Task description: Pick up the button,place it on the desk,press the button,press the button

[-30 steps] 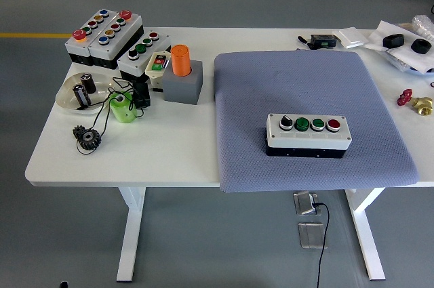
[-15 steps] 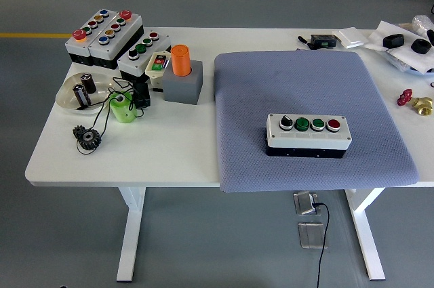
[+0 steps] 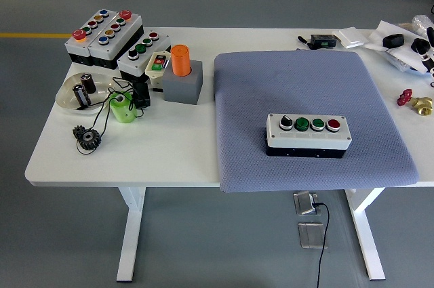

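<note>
White plastic on top and black below, the button box (image 3: 308,133) lies flat on the grey-blue mat (image 3: 271,85) that covers the right half of the counter (image 3: 169,152), toward the mat's near edge and well apart from everything else. Four controls sit in a row on its lid: a black knob (image 3: 285,122), two green buttons (image 3: 301,124) (image 3: 317,124) and a red button (image 3: 333,124). The left hand is out of sight. A dark shape at the picture's right edge (image 3: 427,51) may be the right hand coming in among the clutter there, but I cannot tell whether it is open or closed, or even be sure it is the hand. The box looks rigid with smooth, somewhat slippery walls, and probably of moderate weight for its size. If it has to be lifted, the two long sides look like the best hold, taken near the middle so it stays level and clear of the buttons on top. The mat is soft and textured, so it should keep the box from sliding under a press. A press should come straight down on a single cap, since the buttons stand close together and an off-centre push could catch a neighbour or tip the box. Other button boxes (image 3: 105,30) cluster at the far left.
</note>
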